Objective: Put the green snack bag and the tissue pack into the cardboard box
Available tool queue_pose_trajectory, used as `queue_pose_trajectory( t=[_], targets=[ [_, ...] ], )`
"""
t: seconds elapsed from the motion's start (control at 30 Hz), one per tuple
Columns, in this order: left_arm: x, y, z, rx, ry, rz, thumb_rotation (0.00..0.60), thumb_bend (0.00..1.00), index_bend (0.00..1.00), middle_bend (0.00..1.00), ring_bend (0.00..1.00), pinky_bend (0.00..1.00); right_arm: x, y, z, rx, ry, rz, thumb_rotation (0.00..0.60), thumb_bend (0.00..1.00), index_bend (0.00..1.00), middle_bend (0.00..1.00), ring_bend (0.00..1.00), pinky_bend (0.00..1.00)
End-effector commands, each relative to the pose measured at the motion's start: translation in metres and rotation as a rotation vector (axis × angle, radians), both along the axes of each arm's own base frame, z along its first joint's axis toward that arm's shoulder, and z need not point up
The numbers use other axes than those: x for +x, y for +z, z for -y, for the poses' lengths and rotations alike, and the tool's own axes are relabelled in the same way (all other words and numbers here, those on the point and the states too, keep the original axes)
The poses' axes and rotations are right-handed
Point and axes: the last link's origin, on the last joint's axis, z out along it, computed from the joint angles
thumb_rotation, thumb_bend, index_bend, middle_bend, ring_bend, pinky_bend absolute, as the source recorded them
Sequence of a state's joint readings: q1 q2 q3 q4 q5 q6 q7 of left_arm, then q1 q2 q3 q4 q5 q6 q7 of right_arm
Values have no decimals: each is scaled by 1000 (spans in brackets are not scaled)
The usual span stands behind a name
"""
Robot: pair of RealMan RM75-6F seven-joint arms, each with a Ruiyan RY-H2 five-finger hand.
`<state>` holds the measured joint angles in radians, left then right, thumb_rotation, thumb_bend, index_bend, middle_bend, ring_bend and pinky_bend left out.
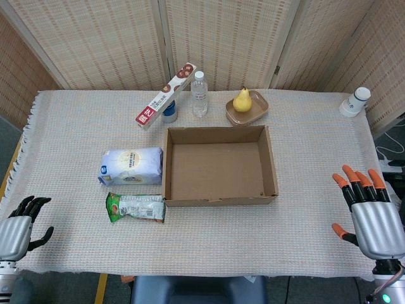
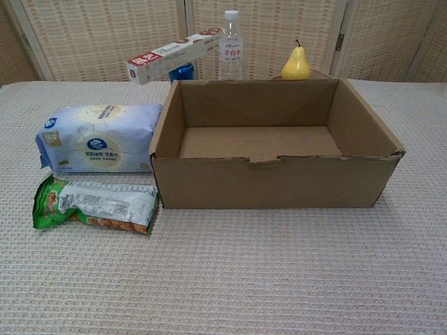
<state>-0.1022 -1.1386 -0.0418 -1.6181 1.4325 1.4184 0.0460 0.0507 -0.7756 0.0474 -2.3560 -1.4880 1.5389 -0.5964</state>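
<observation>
**Both hands wide and empty, goods waiting beside the box**

The left hand [image 1: 21, 227] sits low at the table's near-left corner, dark fingers spread and holding nothing. Across the cloth, the right hand [image 1: 372, 212] hovers at the near-right edge, orange-tipped fingers fanned upward — nothing in its grasp either.

Between them, closer to the left hand, lies the green snack bag [image 1: 136, 207], flat on the woven tablecloth [image 1: 304, 228] with one end right up against the near-left corner of the cardboard box [image 1: 219, 201]. Just beyond the bag, farther from the left hand, the tissue pack [image 1: 131, 166] rests beside the box's left wall. The box stands open — well apart from the right hand.

Behind the box: a long foil-wrap carton [image 1: 166, 95] propped on a blue cup [image 1: 169, 113], a water bottle [image 1: 199, 94], and a pear [image 1: 242, 100] in a brown dish [image 1: 257, 110]. A white container [image 1: 355, 101] sits far beyond the right hand.
</observation>
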Motion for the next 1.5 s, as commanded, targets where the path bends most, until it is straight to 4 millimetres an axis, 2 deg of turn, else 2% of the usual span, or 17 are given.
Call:
queue_pose_trajectory(
  t=[0.03,0.83,0.87,0.93,1.17,1.37,1.5],
  targets=[
    [-1,0,0,2,-2,-6,600,329,205,164,75,316,0,1,-2,-5,4,7,600,15,120,44,0,0],
    [5,0,4,3,-25,49,600,329,195,154,74,316,2,-4,-2,12,14,7,600,15,119,44,0,0],
    [18,-10,11,-63,-44,115,600,330,191,149,74,316,1,-4,-2,15,5,4,600,15,119,44,0,0],
    [38,-13,18,-143,-103,101,600,328,174,137,73,315,-2,-5,0,21,-13,-2,600,15,119,44,0,0],
    [91,-42,11,-246,-269,122,600,326,151,137,72,314,-3,-9,4,43,-25,0,600,15,119,43,0,0],
    [112,-65,-5,-289,-313,85,600,327,151,137,72,314,-3,-8,3,38,-27,3,600,16,119,43,0,0],
    [108,-84,-19,-310,-325,4,600,326,152,142,79,321,-3,-7,3,39,-26,5,600,15,119,43,0,0]
  ],
)
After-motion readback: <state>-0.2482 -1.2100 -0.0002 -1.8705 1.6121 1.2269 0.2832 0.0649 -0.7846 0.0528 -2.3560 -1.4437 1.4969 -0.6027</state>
